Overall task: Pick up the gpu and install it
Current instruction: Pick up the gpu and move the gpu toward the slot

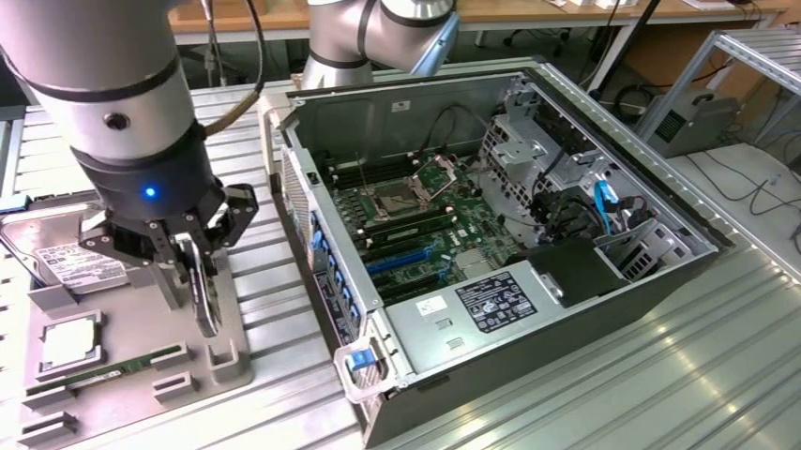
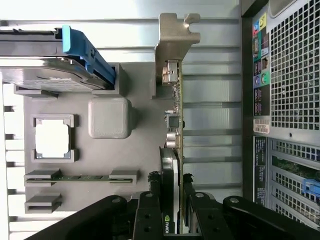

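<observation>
Your gripper [image 1: 194, 258] pinched the gpu [image 1: 206, 302] across its flat faces as it stood on edge at the gray tray [image 1: 235, 367], probably the only firm hold.

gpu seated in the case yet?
No, the gpu stands on edge at the gray tray, between the fingers of the gripper, outside the computer case.

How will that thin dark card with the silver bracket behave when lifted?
Probably stiff: the thin dark card stands on edge, unbent. Likely light, being so thin. Gripped at one end by the gripper, its silver bracket end might tilt.
</observation>
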